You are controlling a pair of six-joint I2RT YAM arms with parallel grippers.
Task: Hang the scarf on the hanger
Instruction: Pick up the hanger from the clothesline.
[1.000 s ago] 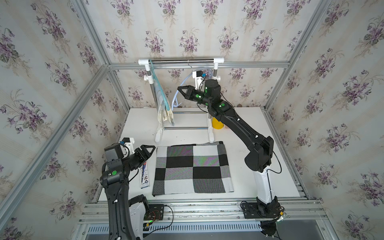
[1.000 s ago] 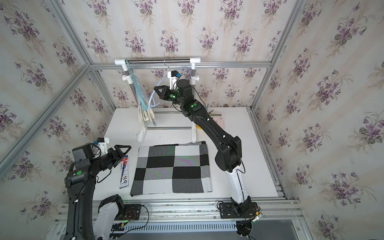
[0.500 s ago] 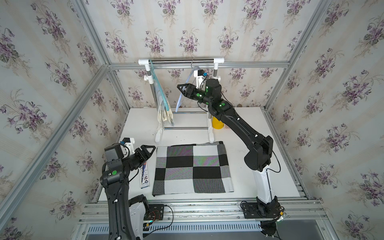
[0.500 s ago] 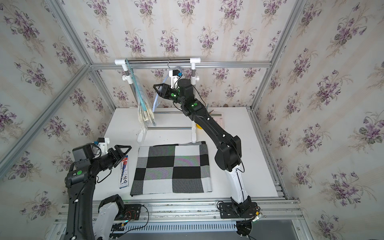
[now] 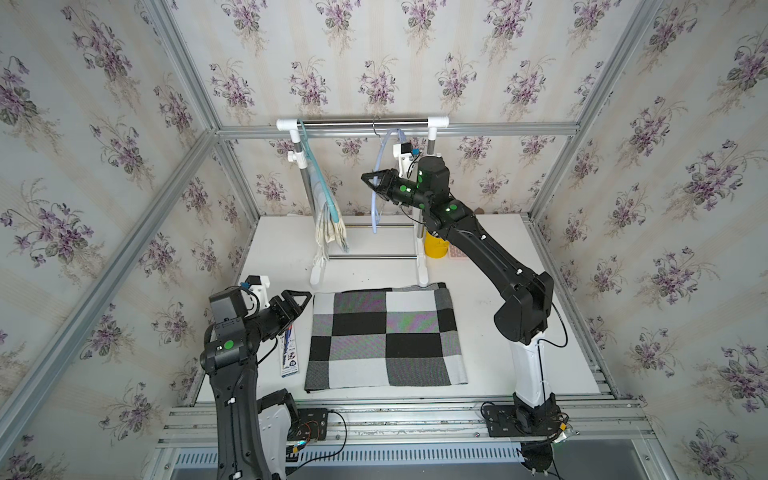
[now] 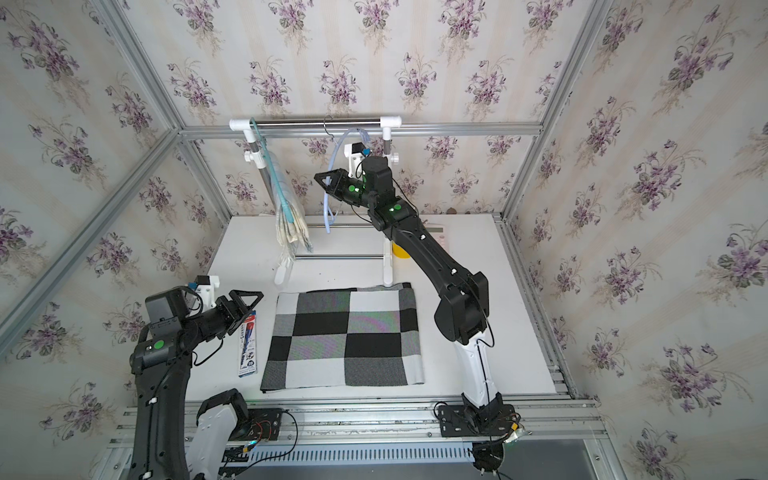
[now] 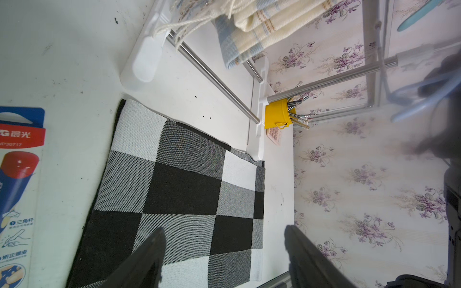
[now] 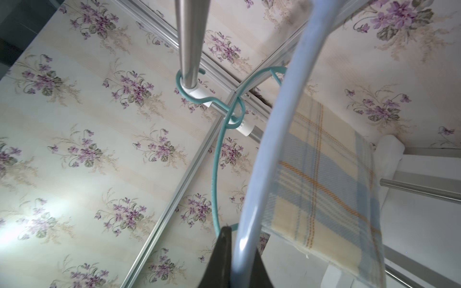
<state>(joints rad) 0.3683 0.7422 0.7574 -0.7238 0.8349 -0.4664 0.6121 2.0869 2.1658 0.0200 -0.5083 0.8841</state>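
The right gripper (image 5: pixel 375 183) is clamped on the pale blue hanger (image 8: pixel 279 124), while the left gripper (image 5: pixel 300 302), spread wide and empty, hovers just beside the checked scarf (image 5: pixel 384 332).

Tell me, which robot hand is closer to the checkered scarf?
Left. The left gripper hovers open right beside the scarf's edge; the right gripper is far off, up near the rail, shut on the blue hanger.

Woven cloth scarf (image 5: pixel 384 334); glossy plastic hanger (image 8: pixel 274 129)
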